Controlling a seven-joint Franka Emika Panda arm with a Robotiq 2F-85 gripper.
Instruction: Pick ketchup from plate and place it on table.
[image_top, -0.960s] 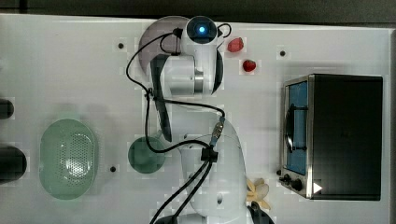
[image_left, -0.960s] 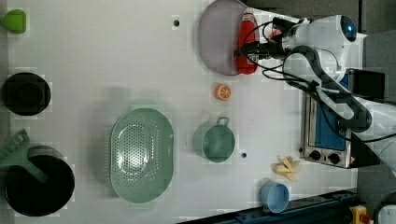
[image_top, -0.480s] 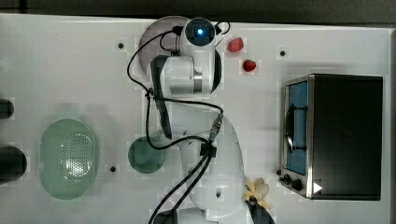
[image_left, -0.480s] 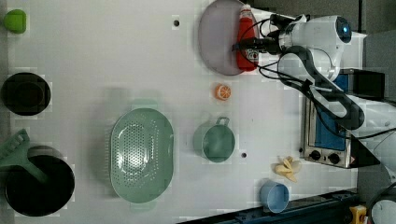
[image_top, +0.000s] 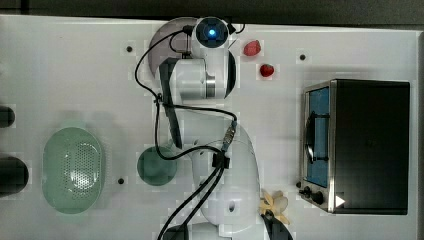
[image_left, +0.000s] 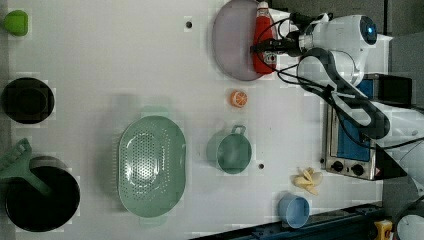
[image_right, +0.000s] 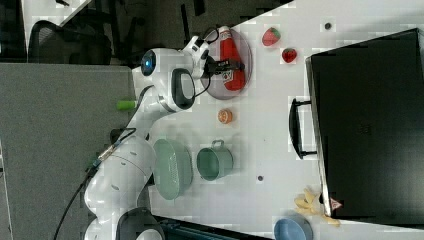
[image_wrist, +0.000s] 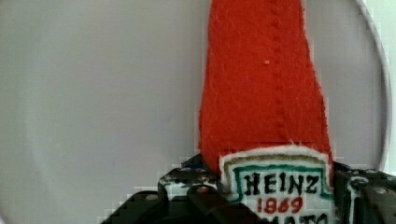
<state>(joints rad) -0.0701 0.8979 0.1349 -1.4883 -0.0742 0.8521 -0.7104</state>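
The ketchup (image_left: 260, 40) is a red felt bottle with a white Heinz label (image_wrist: 280, 186), lying flat on the pale greyish-lilac plate (image_left: 232, 40) at the far edge of the white table (image_left: 125, 60). My gripper (image_left: 263, 47) reaches down across the bottle's middle. In the wrist view my gripper (image_wrist: 275, 191) has a dark finger against each side of the label, so it is shut on the ketchup (image_wrist: 266, 93), which still rests on the plate (image_wrist: 93, 93). The right view shows the ketchup (image_right: 230, 60) under the gripper (image_right: 227, 66). In the top view the arm covers most of the plate (image_top: 162, 42).
An orange round piece (image_left: 238, 98) lies on the table just below the plate in the left view. A dark green cup (image_left: 229, 152), a perforated green basket (image_left: 151, 166), two strawberries (image_top: 251, 48), a toaster oven (image_top: 360, 145) and a blue bowl (image_left: 293, 210) stand around.
The fingers have drawn in around the ketchup bottle from wide open. The arm has hardly shifted, and the bottle has slid a little toward the far edge of the table.
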